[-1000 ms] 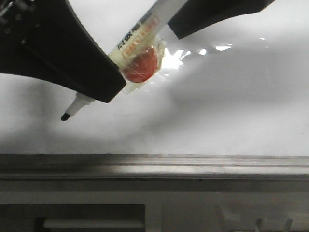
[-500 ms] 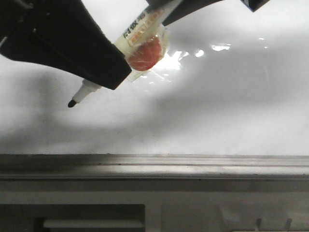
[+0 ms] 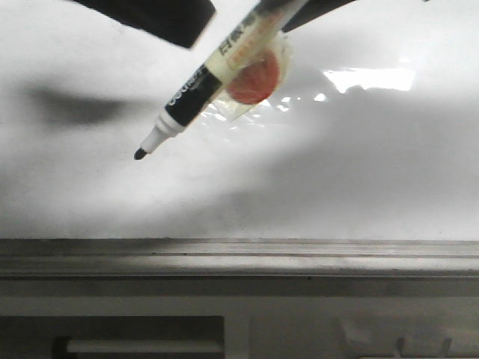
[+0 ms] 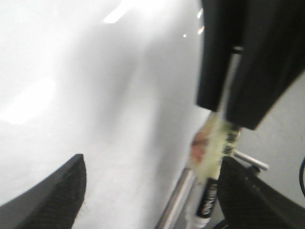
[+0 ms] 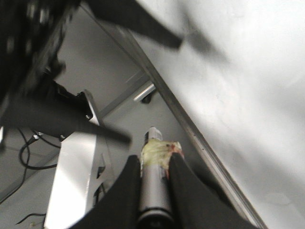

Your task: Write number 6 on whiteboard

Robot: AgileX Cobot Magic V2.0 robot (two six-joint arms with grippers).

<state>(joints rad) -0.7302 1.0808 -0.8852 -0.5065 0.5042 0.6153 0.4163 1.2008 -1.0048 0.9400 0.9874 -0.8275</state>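
The whiteboard (image 3: 359,172) is glossy white with a bright reflection and shows no drawn line; the number 6 is not in view. A marker pen (image 3: 224,60) with a red blob taped to it slants down-left, its black tip (image 3: 140,153) close to the board. My right gripper (image 5: 153,160) is shut on the marker's barrel (image 5: 151,191); it enters the front view at the top (image 3: 310,7). My left gripper (image 4: 152,191) is open and empty, apart from the marker (image 4: 208,202). One left finger (image 3: 157,15) shows at the front view's top edge.
A grey metal ledge (image 3: 239,258) runs along the board's lower edge, with a grey frame below it. In the right wrist view a metal stand (image 5: 71,181) and cables lie beside the board (image 5: 248,86).
My left gripper has lifted up and away from the marker, uncovering its barrel. The marker tip has moved right and slightly up.
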